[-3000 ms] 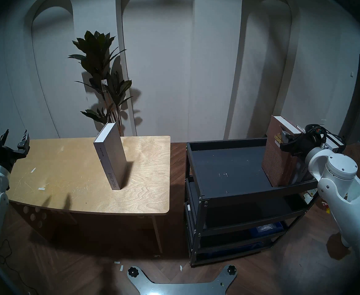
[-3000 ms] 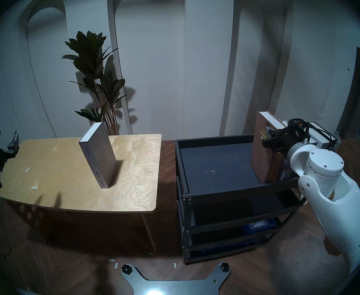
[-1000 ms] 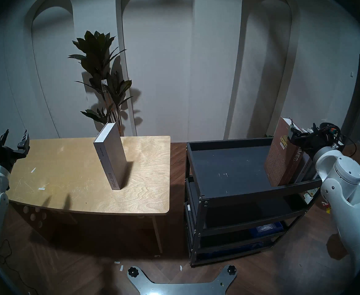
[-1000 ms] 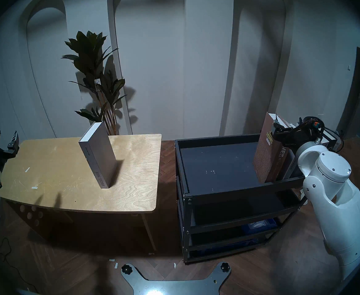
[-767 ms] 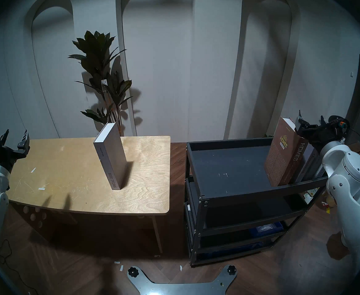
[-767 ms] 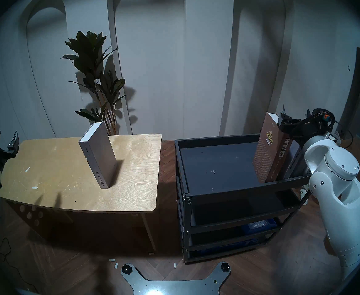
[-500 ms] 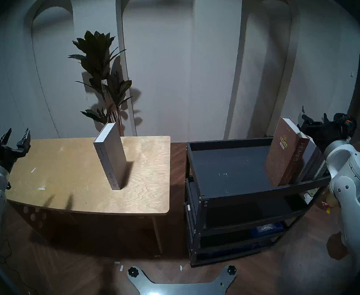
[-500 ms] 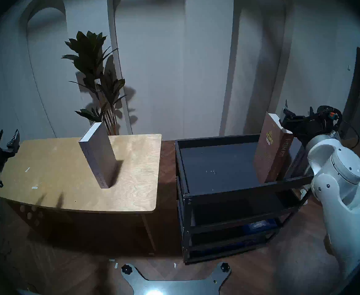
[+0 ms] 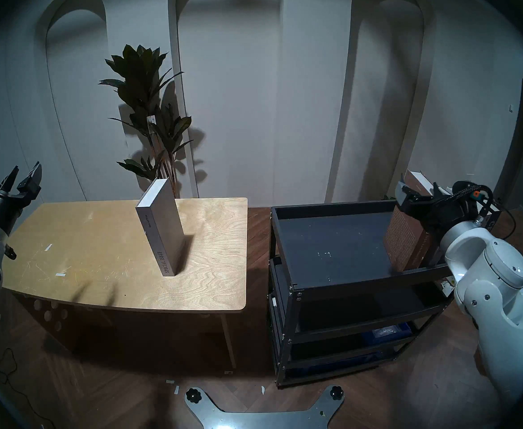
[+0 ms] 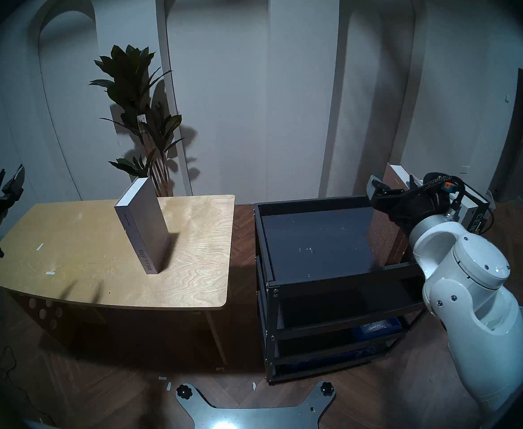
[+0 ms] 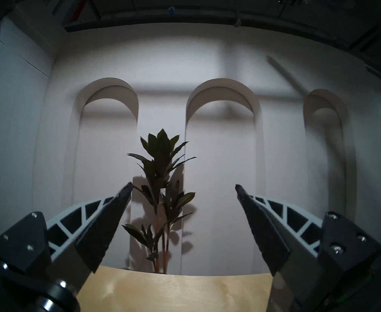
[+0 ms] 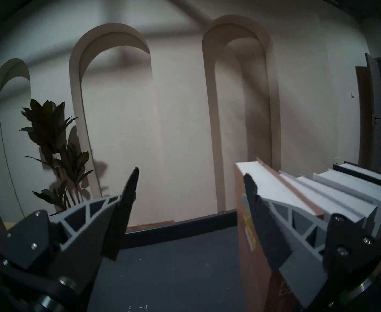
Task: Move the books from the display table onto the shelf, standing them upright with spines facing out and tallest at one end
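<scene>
While the last grey book (image 9: 161,230) stands upright on the table (image 9: 99,233) and both the left gripper (image 9: 22,180) and right gripper (image 12: 190,177) are apart and empty, you risk tipping it with a careless touch.

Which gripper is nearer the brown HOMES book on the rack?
Right. The right gripper hangs open at the brown HOMES book's upper edge; the left gripper is open at the plywood table's left end.

Dim, bluish light throughout. Heavy fisheye vignette, walls bowed at the edges. Grey book (image 9: 161,230) throws a hard shadow rightward across the table (image 9: 217,264). Focus sharp around the book; right wrist view slightly soft.
</scene>
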